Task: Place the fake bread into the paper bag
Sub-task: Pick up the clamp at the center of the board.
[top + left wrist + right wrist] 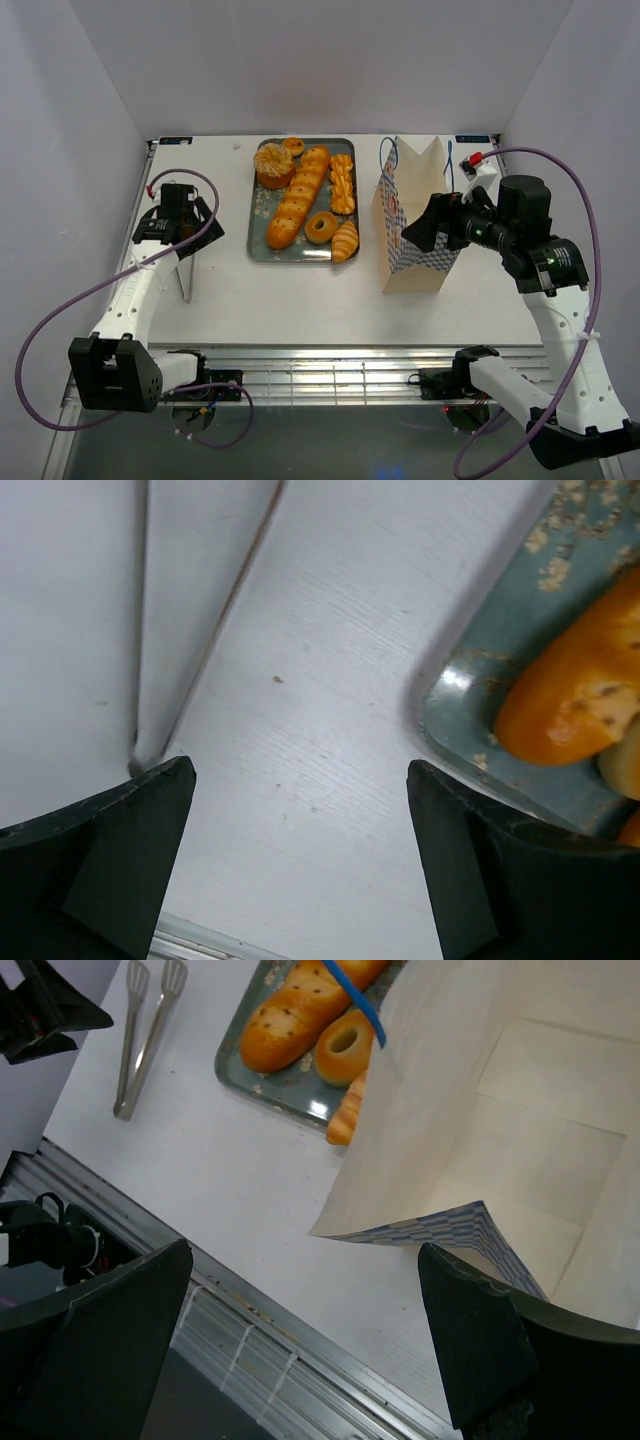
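Nothing bagged yet. Fake bread [300,195]: all six pieces on tray [257,215], far-middle of desk. Paper bag [405,245] upright just right of tray, toward right edge; inside looks bare in right wrist view. Left tool [300,810] wide, empty, near left edge by tongs [140,1045]. Right tool [425,228] wide, empty, at bag mouth. Every piece left to move.

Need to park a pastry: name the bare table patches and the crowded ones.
Bare: the wide strip from tray and paper bag to the near edge; the lane between tongs and tray. Crowded: the narrow tray-bag gap.
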